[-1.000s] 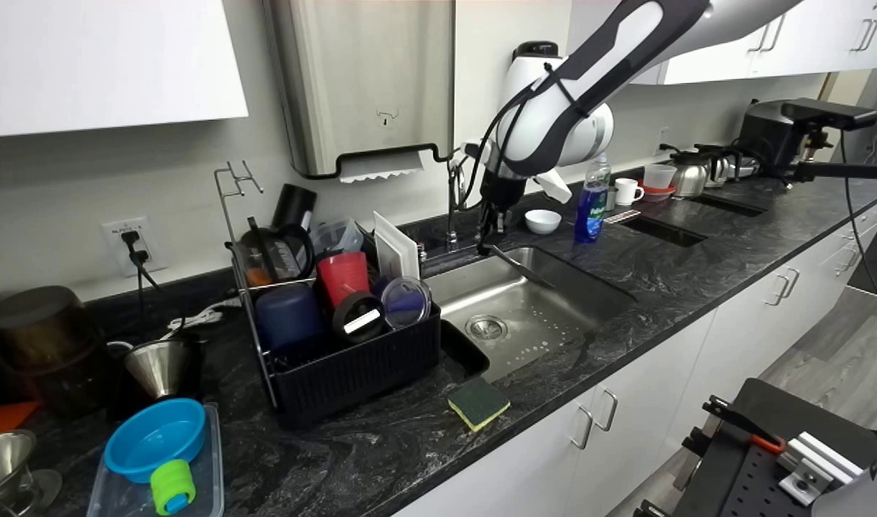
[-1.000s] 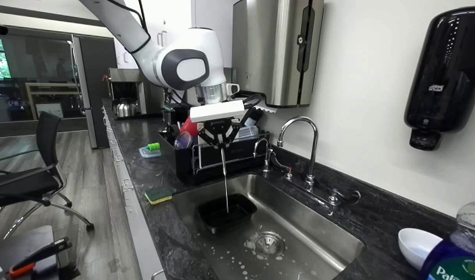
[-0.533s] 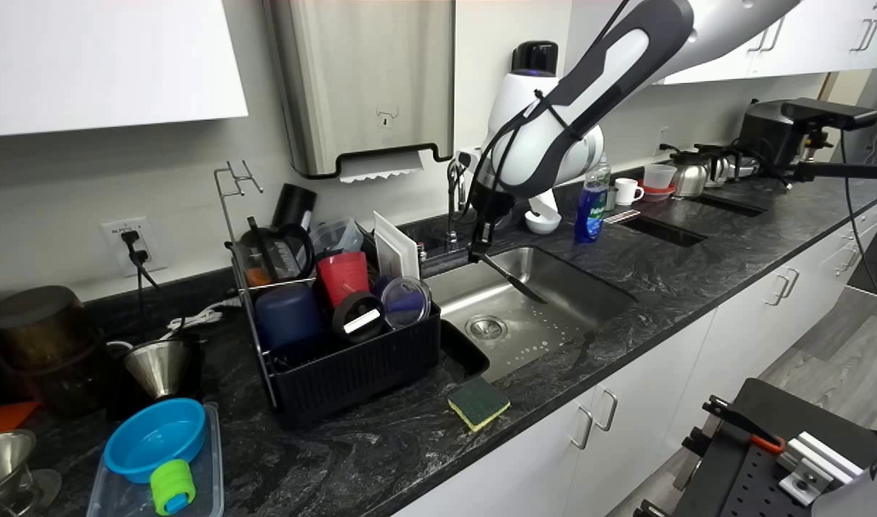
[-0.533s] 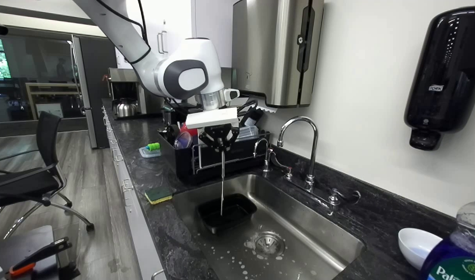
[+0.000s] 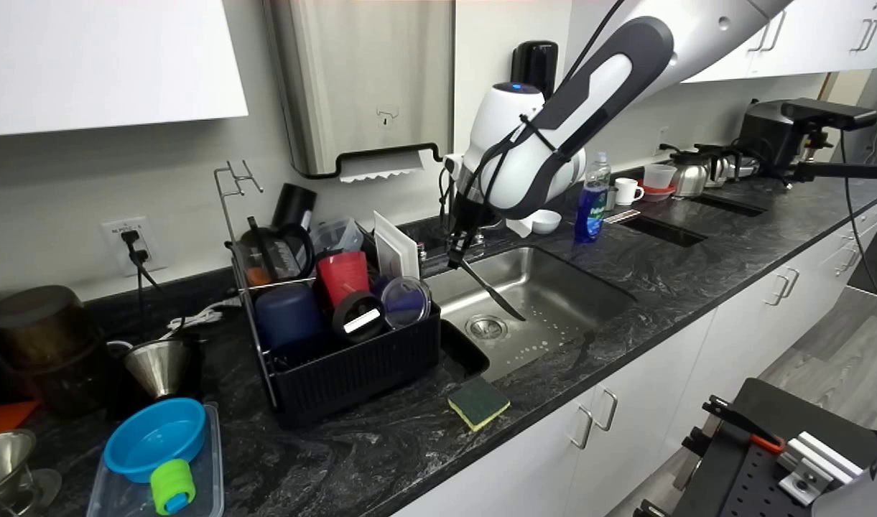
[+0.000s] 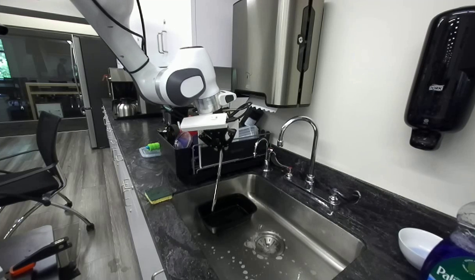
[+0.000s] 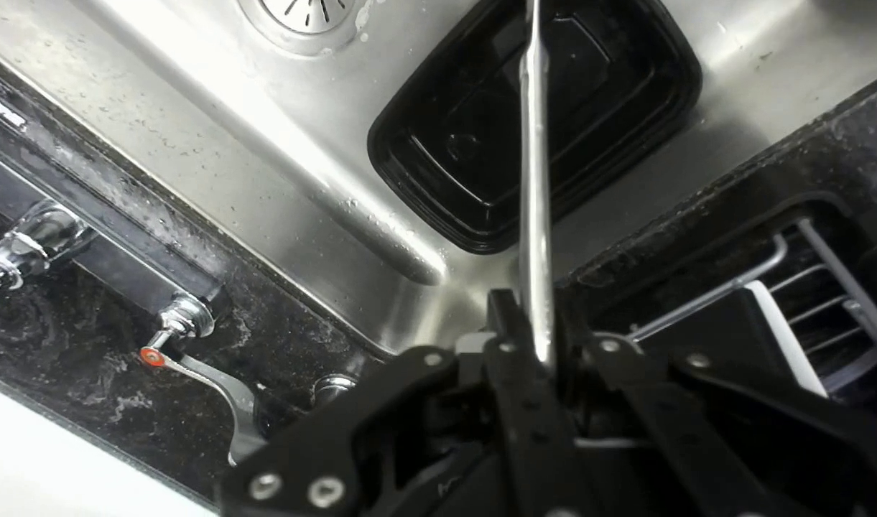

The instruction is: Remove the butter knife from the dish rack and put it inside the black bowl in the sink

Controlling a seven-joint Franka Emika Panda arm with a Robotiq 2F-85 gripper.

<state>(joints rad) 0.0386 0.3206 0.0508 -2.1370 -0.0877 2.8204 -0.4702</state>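
Knife (image 7: 535, 179) juts from the hand (image 6: 220, 147), which is clamped on its handle (image 7: 536, 222); the blade (image 5: 506, 304) slants down and outward. Below the hand, in the sink (image 6: 295, 217), lies the black bowl (image 7: 478, 143), and the wrist view shows the knife crossing in front of it. Near the hand, the rack (image 5: 359, 380) stands on the bench (image 5: 323, 459); the sponge (image 5: 479, 402) lies there too, lower than the hand.

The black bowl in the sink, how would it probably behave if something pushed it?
The black bowl would probably slide rather than roll, being rectangular and shallow. It looks thin-walled and plastic, so likely light, with slight give. The steel sink looks smooth and damp, so the bowl may skid easily.
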